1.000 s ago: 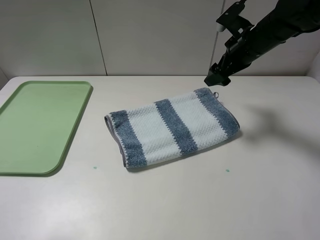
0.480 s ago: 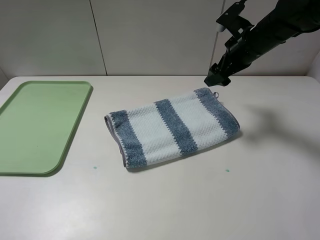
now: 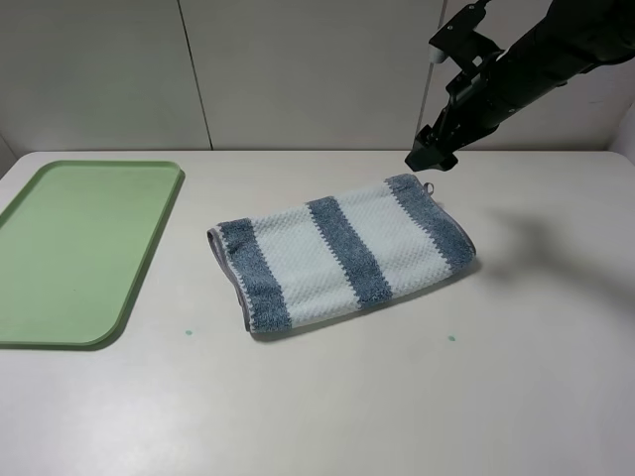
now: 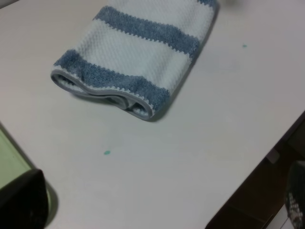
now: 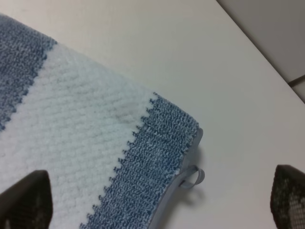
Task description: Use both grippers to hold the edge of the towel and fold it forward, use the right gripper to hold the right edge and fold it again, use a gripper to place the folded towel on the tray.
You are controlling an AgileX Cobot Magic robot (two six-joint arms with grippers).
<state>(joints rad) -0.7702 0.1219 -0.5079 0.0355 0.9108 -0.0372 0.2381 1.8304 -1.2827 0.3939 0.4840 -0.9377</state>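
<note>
Towel [image 3: 342, 253] down flat on the white table [image 3: 516, 397], folded into a thick band with its blue and pale stripes facing up. We find it mid-table, well apart from the green tray [image 3: 89, 248] over on the left of the high view. The grey hem [image 3: 230, 278] runs along its left end, layers stacked there in the left wrist view. At the towel's far right corner we spot the small loop [image 5: 193, 176] poking out onto the table. The right gripper [image 3: 430, 159] hovers above the table just beyond that corner, fingers spread wide with nothing between them, clear of the cloth. The left gripper [image 4: 157, 205] sits off the high view; from its own camera we catch dark fingertips [image 4: 21, 202] set far apart, released, holding nothing, with the towel lying beyond them.
</note>
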